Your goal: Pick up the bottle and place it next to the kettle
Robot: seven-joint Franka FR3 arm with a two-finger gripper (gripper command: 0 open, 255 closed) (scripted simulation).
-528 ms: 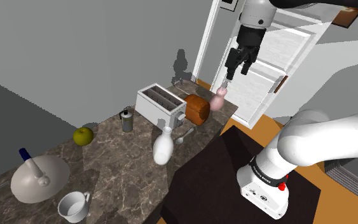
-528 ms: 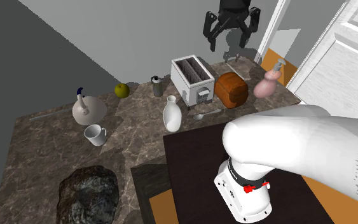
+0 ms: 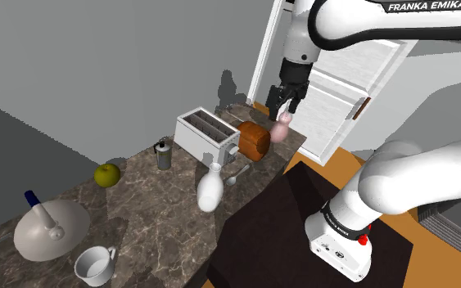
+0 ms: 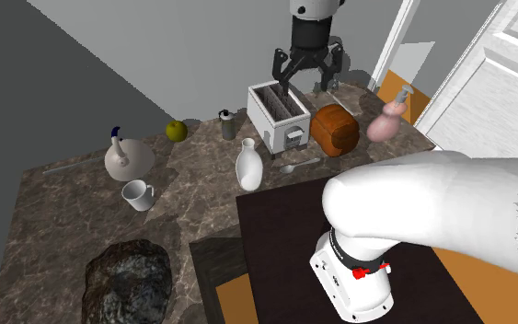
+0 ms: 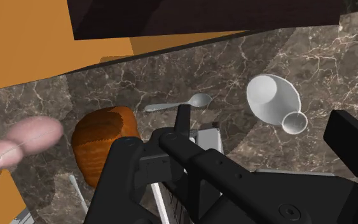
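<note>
Lowered the gripper [image 4: 305, 85] to upper centre, above the toaster [image 4: 280, 112]; jaws spread wide and empty, readied for a grasp; pink bottle [image 4: 387, 121] upright at upper right of the counter [image 4: 183, 207], beside the loaf [image 4: 337, 129], well apart from the kettle [image 4: 123, 158] at left.

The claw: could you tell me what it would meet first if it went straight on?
Probably the white toaster, seen just past the open claw in the wrist view; depth is unclear, so the brown loaf beside it is possible.
</note>
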